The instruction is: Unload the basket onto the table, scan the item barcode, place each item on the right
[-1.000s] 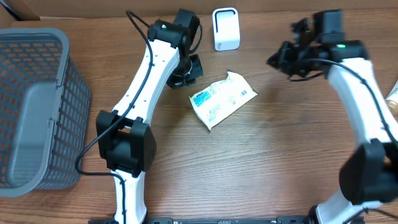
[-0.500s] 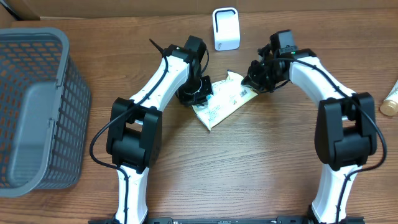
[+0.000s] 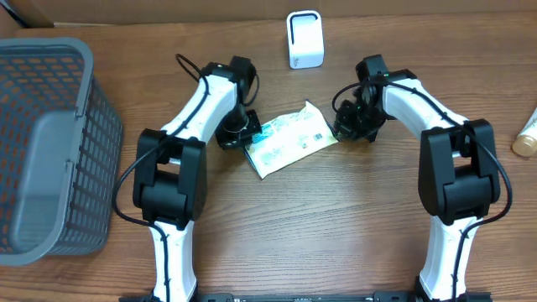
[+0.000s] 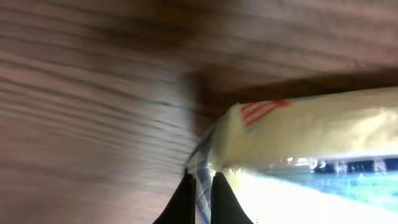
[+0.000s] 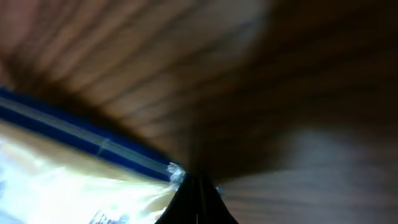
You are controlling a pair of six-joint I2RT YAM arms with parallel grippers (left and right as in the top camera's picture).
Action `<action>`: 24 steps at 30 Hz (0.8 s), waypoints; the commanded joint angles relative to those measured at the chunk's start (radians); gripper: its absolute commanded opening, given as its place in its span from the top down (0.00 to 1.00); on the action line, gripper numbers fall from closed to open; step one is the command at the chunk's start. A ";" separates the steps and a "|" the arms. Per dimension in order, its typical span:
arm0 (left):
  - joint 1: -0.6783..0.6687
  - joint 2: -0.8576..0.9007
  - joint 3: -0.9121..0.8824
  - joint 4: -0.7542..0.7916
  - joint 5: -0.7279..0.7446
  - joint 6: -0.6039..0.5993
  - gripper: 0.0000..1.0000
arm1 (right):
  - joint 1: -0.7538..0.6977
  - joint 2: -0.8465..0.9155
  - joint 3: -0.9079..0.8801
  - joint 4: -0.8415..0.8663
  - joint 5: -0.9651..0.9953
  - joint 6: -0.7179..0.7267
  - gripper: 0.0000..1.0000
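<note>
Overhead: wood table point(image 3: 336, 226), packet point(image 3: 289, 141) mid, basket point(image 3: 99, 168) L.

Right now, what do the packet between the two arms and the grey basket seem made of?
Packet: thin plastic film, probably; glossy, crinkled, with printed label and sealed edges. Basket: likely moulded plastic, matte grey, going by its even lattice walls and thick smooth rim.

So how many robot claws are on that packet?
2. The left gripper pinches the packet's left end, and the right gripper is at its right end. No others are visible.
</note>
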 commanded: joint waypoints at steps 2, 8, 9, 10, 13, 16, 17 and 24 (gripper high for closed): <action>0.016 0.001 0.139 -0.058 -0.042 0.035 0.96 | -0.011 -0.086 -0.003 -0.054 0.140 0.031 0.96; 0.005 -0.003 0.253 -0.070 0.114 0.119 0.96 | 0.002 -0.240 -0.003 0.037 -0.020 -0.096 0.96; 0.005 -0.003 0.252 -0.061 0.136 0.108 0.96 | 0.003 -0.251 -0.003 0.068 -0.060 -0.109 0.96; 0.005 -0.002 0.250 -0.054 0.155 0.095 0.96 | 0.003 -0.258 -0.003 0.100 -0.094 -0.109 0.96; 0.003 0.000 0.227 -0.037 0.162 0.076 0.96 | 0.010 -0.248 -0.005 0.169 -0.130 -0.108 0.96; 0.000 0.002 0.185 -0.014 0.161 0.075 0.96 | 0.030 -0.214 -0.005 0.200 -0.134 -0.108 0.96; 0.000 0.002 0.162 0.005 0.161 0.075 0.96 | 0.040 -0.195 -0.005 0.213 -0.137 -0.108 0.96; 0.000 0.003 0.027 0.143 0.160 0.076 0.96 | 0.122 -0.063 -0.005 0.291 -0.164 -0.062 0.96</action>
